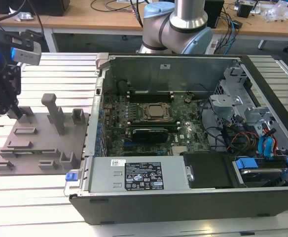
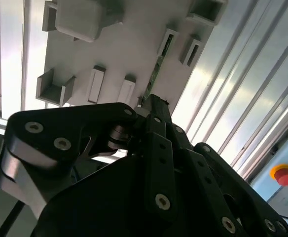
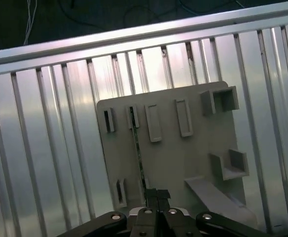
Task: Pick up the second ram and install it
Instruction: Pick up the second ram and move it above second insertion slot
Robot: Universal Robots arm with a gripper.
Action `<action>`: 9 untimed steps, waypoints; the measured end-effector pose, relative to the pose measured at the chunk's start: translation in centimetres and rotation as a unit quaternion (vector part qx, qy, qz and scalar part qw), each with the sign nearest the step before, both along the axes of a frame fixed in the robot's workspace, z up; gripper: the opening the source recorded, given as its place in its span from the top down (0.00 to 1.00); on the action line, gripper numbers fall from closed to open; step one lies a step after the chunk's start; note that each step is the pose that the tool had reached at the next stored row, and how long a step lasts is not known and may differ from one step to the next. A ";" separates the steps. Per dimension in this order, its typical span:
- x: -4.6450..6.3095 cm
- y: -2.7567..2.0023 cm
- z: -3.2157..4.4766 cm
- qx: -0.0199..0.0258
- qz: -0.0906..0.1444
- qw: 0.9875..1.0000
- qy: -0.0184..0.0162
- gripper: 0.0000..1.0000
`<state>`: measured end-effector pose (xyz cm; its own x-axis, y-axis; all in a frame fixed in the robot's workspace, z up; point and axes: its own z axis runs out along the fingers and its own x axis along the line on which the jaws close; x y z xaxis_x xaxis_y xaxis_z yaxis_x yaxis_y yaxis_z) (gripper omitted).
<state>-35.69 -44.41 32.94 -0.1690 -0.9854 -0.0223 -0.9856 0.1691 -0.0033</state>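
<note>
- Standing on edge in a slot of the grey holder plate [image 3: 176, 163], the second ram [image 3: 138, 148] is running lengthwise straight toward the gripper [image 3: 157, 193].
- Hanging at the ram's near end, the gripper is showing its jaws pressed together; they are not pinching it.
- The plate is lying just beside the open computer case [image 1: 159, 202].

The second ram [image 3: 137, 148] sits on the holder plate [image 3: 173, 158] beside the case [image 1: 183, 207].
</note>
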 end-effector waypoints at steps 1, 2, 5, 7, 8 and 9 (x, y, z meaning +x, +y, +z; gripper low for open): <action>0.0 0.00 0.00 0.000 0.006 1.000 0.000 0.90; 0.0 0.00 0.00 0.000 0.016 1.000 0.000 0.90; 0.0 0.00 0.00 0.000 0.029 1.000 0.000 0.90; 0.0 0.00 0.00 0.000 0.043 0.999 0.000 0.90; 0.0 0.00 0.00 0.000 0.052 0.999 0.000 0.90; 0.0 0.00 0.00 0.000 0.060 0.998 0.000 0.90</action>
